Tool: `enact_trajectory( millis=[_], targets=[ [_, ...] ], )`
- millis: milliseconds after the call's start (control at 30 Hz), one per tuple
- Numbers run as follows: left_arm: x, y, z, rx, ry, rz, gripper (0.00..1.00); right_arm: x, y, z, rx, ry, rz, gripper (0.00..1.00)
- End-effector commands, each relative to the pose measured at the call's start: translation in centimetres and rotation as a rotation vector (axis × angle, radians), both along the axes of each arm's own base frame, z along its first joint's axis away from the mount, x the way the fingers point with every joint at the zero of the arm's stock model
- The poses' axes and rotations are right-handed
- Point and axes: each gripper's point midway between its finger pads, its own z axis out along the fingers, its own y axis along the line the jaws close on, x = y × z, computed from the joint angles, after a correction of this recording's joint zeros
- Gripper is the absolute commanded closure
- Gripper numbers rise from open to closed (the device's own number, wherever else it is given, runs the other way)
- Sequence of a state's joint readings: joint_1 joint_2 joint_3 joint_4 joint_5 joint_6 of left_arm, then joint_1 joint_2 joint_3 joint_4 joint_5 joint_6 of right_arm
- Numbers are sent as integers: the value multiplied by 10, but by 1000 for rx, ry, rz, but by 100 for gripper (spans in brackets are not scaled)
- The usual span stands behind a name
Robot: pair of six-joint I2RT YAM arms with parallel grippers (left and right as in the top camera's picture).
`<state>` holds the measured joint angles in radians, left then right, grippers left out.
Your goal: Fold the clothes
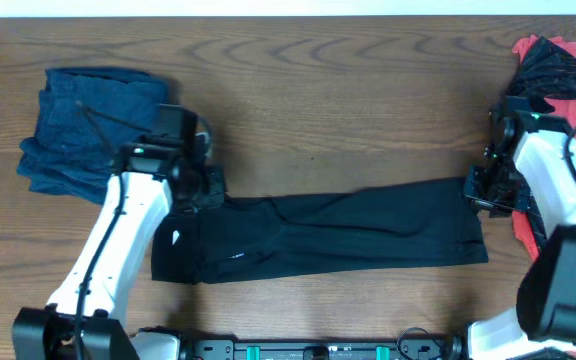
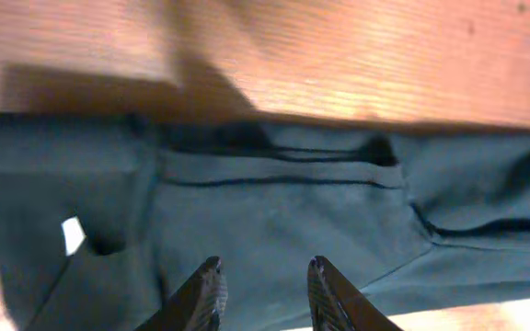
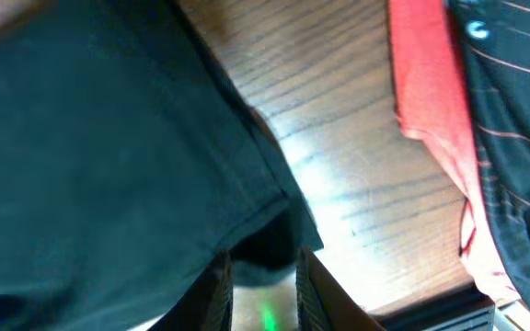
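Observation:
A black T-shirt (image 1: 338,235) lies in a long, narrow strip across the front of the table. My left gripper (image 1: 206,187) is over its upper left corner. In the left wrist view its fingertips (image 2: 263,268) stand apart above the flat shirt (image 2: 274,211), with nothing pinched between them. A small white logo (image 2: 72,234) shows at the left. My right gripper (image 1: 480,190) is at the shirt's right end. In the right wrist view its fingers (image 3: 263,267) are part open above the corner of the dark fabric (image 3: 109,138).
A crumpled dark blue garment (image 1: 88,125) lies at the back left, close to my left arm. Red and black-patterned tops (image 1: 553,60) are heaped at the right edge, just beyond my right gripper, with the red cloth (image 3: 426,83) beside it. Bare wood shows at the back middle.

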<state>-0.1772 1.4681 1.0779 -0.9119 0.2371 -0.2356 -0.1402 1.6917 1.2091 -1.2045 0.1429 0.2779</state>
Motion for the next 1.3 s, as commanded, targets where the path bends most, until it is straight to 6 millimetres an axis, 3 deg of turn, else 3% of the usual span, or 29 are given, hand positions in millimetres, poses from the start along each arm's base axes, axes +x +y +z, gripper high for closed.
enact_trajectory(
  millis=[0, 100, 167, 267, 400, 533, 633, 733, 833, 933, 1100, 1267],
  targets=[
    [-10, -15, -14, 6, 53, -60, 68, -3, -1, 14, 28, -48, -46, 72],
    [-25, -22, -31, 19, 121, -72, 68, -7, 1, 15, 80, -46, -59, 69],
    [-34, -25, -42, 31, 168, -76, 68, -10, 5, 12, 125, -38, -48, 62],
    [-46, -25, -59, 47, 226, -89, 68, -18, 7, 4, 136, -12, -51, 61],
    [-56, -23, -76, 61, 286, -58, 68, -29, 11, -17, 144, 8, -49, 56],
    [-53, -24, -79, 59, 275, -59, 68, -34, 10, -44, 128, -11, -46, 56],
    [-50, -25, -79, 55, 264, -59, 68, -31, 8, -64, 115, -63, -34, 45],
    [-51, -25, -79, 55, 265, -59, 68, -26, 7, -78, 106, -114, -20, 27],
    [-50, -25, -79, 55, 264, -59, 68, -21, 8, -89, 109, -166, -6, 22],
    [-50, -25, -79, 55, 264, -59, 68, -21, 22, -96, 186, -188, 31, 23],
    [-50, -25, -79, 55, 264, -59, 68, -21, 45, -95, 318, -208, 86, 41],
    [-48, -26, -77, 52, 255, -59, 67, -19, 46, -95, 323, -216, 90, 79]
  ],
)
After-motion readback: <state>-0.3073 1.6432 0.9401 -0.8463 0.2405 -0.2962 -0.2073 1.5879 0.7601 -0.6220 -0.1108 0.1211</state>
